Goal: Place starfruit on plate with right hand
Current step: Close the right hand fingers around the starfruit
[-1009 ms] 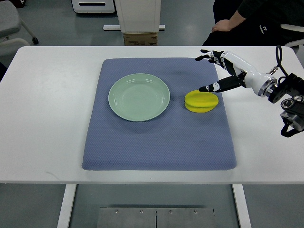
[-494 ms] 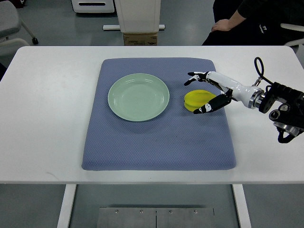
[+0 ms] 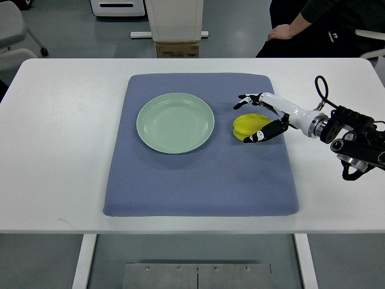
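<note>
A yellow starfruit [image 3: 249, 126] lies on the blue mat [image 3: 198, 174], just right of the empty pale green plate [image 3: 175, 122]. My right hand [image 3: 245, 120] comes in from the right edge and straddles the fruit. Its fingers [image 3: 248, 97] reach over the far side and its thumb [image 3: 260, 135] lies along the near side. The fingers are still spread, and I see no firm grip. The fruit rests on the mat. My left arm is out of view.
The mat lies on a white table [image 3: 54, 150]. A seated person [image 3: 301, 24] is behind the table's far right corner. A cardboard box [image 3: 177, 48] and a white stand [image 3: 176, 18] are on the floor behind the far edge.
My right hand came down and left from above the mat's far right corner to the starfruit, and its thumb and fingers now bracket the fruit. The fruit and plate have not moved.
</note>
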Available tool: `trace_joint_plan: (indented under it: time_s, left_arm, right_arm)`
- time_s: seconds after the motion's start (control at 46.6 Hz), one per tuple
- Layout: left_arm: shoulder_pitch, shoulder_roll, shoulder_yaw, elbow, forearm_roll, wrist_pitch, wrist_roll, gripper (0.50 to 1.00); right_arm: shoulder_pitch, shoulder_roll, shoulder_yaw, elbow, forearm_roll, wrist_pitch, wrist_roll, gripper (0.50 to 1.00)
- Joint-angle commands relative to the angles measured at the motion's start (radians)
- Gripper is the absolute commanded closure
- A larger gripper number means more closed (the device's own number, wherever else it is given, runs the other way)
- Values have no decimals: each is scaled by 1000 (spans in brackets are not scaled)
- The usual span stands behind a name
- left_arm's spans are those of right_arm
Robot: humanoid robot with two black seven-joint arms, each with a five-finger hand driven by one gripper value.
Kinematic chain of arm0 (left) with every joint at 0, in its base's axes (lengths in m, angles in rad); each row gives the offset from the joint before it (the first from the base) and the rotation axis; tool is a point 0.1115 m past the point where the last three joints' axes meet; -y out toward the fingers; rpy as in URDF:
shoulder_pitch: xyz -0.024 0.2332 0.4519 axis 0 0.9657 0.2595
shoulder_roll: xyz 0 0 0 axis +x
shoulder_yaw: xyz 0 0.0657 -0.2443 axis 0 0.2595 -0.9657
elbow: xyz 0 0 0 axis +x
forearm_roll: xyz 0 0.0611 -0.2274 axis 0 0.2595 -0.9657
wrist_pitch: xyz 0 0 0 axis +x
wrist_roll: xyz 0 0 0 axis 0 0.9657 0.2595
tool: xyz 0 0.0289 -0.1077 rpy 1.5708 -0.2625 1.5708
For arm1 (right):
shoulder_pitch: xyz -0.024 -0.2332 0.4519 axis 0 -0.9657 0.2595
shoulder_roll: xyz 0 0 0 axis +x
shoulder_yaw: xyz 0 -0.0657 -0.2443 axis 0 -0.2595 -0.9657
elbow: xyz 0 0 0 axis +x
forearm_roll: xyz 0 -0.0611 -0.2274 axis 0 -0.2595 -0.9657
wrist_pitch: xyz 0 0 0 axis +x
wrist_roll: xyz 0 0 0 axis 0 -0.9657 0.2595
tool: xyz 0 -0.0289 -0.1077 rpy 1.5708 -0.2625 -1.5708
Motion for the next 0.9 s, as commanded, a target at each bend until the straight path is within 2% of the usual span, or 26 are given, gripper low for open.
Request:
trace_joint_plan:
  time_s: [0.0,0.279,0.365,0.408,0.429,0.515,0.536,0.88]
  left_arm:
    - [0,0,0,0,0,0,0,500]
    - [0,0,0,0,0,0,0,500]
    - [1,0,0,0,0,0,-2,500]
    - [0,0,0,0,0,0,0,500]
    - [1,0,0,0,0,0,0,500]
    - [0,0,0,0,1,0,0,500]
    - [0,0,0,0,1,0,0,500]
    - [0,0,0,0,0,0,0,500]
  right_arm:
    - [-4,17,-5,-20,-2,0,-11,553]
    - [-2,35,-36,-56,-2,0,-14,578]
    - [-2,35,-44,-58,-2,0,-16,607]
    - [-2,35,-48,-58,-2,0,-16,655]
    - [-2,35,-51,-58,-2,0,-16,703]
    - [2,35,-73,-57,-3,0,-16,970]
    - [4,35,-79,-57,-3,-2,-14,1000]
    - [24,60,-85,-58,54,0,9,1000]
